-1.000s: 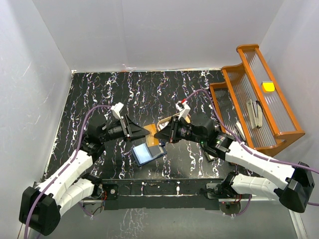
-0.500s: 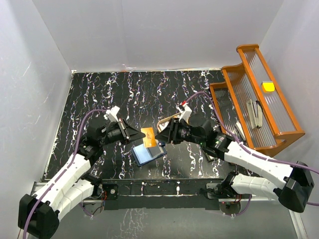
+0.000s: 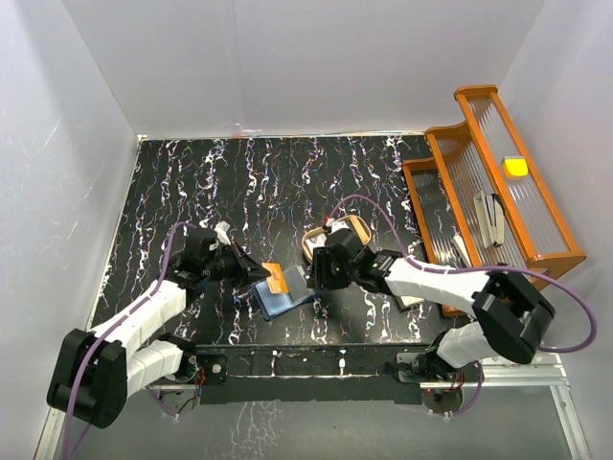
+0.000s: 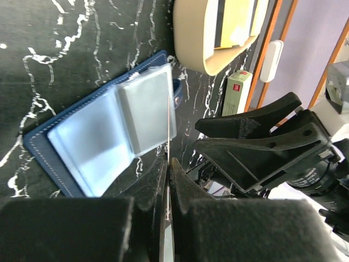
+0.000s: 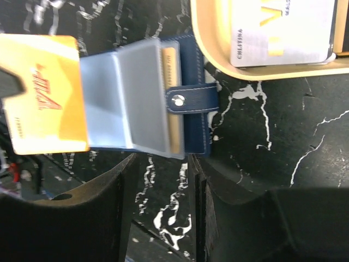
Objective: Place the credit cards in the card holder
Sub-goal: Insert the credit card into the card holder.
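Note:
My left gripper point(image 3: 254, 272) is shut on an orange credit card point(image 3: 278, 279), holding it over the left part of the open navy card holder point(image 3: 287, 299). In the left wrist view the card shows edge-on as a thin line point(image 4: 167, 128) rising from my gripper point(image 4: 168, 162) beside the holder's clear pockets point(image 4: 109, 136). My right gripper point(image 5: 163, 183) stands open and empty just beside the holder's edge point(image 5: 142, 98), near its snap tab point(image 5: 192, 100). The orange card point(image 5: 46, 93) overlaps the holder's left page. A pale grey-white card point(image 5: 283, 30) lies in the tan tray point(image 5: 215, 54).
The tan tray point(image 3: 356, 226) sits just behind the holder, with a cream-yellow block point(image 4: 237, 22) in it. An orange slatted rack point(image 3: 498, 192) fills the right side and carries a yellow object point(image 3: 516, 166). A small green-and-white box point(image 4: 235, 90) lies near the rack. White walls enclose the table.
The left gripper shut on the orange card and the right gripper let it go. The left gripper carried the card down over the holder; the right gripper moved in low beside the holder.

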Controlling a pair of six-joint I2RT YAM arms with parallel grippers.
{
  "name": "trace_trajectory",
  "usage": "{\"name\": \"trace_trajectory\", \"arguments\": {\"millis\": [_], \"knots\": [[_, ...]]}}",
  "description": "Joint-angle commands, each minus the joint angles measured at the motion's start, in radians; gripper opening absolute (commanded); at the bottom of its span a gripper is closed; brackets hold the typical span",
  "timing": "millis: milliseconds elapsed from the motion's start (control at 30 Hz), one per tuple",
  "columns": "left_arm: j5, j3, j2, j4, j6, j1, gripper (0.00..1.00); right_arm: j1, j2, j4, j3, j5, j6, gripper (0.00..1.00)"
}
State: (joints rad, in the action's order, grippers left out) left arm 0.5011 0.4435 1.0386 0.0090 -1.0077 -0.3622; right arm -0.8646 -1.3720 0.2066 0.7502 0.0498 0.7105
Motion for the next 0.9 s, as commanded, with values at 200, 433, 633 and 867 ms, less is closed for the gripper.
{"name": "trace_trajectory", "arguments": {"millis": [200, 433, 633, 867], "knots": [[0.101, -0.080, 0.059, 0.123, 0.010, 0.069, 0.00, -0.002, -0.133, -0.085, 0.064, -0.004, -0.083, 0.37], [0.130, -0.077, 0.122, 0.088, 0.067, 0.099, 0.00, -0.010, -0.183, -0.077, 0.067, 0.021, -0.082, 0.23], [0.215, -0.078, 0.176, 0.136, 0.095, 0.127, 0.00, -0.050, -0.188, -0.104, 0.021, 0.029, -0.014, 0.23], [0.235, -0.059, 0.165, 0.109, 0.131, 0.139, 0.00, -0.094, -0.178, -0.070, 0.020, 0.011, 0.044, 0.22]]}}
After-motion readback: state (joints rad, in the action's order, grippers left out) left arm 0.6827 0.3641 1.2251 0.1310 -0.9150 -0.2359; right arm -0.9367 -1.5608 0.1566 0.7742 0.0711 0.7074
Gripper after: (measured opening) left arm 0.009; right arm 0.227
